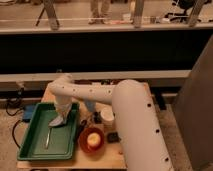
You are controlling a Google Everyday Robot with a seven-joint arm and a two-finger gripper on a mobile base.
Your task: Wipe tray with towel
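A green tray (35, 145) sits on the left part of a wooden table (100, 161). My gripper (61, 118) reaches down into the far right part of the tray. It is shut on a white towel (56, 122), which is bunched up and rests on the tray floor. A thin light utensil (47, 138) lies in the tray in front of the towel. My white arm (95, 94) crosses over the back of the table and hides what is behind it.
A red bowl (92, 141) with a pale round item in it stands right of the tray. A white cup (106, 116) and a small dark object (113, 136) are further right. A blue box (28, 112) lies left of the table. A dark counter runs behind.
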